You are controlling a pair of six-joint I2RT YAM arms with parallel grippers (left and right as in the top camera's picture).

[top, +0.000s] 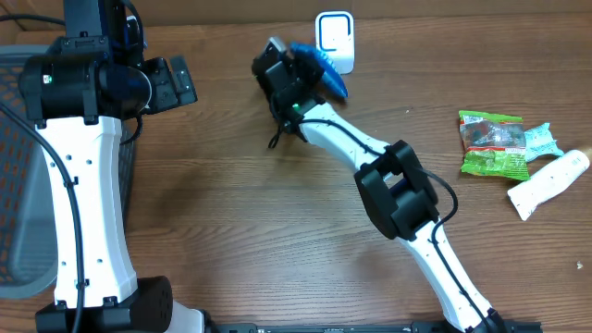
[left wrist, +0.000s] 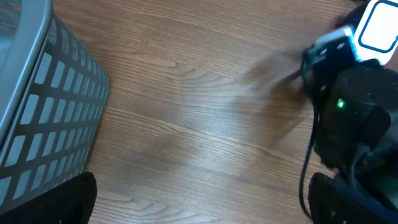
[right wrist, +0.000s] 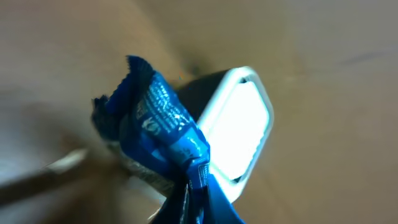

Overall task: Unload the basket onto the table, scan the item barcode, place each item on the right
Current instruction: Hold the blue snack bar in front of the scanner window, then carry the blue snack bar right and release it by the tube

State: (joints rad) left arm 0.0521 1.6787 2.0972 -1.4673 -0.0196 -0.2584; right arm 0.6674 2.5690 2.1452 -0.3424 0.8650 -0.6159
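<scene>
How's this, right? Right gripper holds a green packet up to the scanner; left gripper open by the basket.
Not green: the packet in the right gripper is blue, clear in the right wrist view; the green packet lies on the table. Rest holds: it is at the scanner, left gripper open by the basket.

Place: robotics lab bench, set up like a shop checkout.
Rig: 2 white/black robot arms, left arm (top: 83, 185) + right arm (top: 407, 199), based at near table edge.
Surface: plain wood-grain table (top: 231, 231).
Checkout kit: small white scanner (top: 335, 39) w/ bright face, far side; blue packet (top: 326, 74) just beside it.
Goods: green snack pkts (top: 493, 143) + white tube (top: 550, 180), loose at right.
Bin: grey mesh basket (top: 23, 166), left edge.
</scene>
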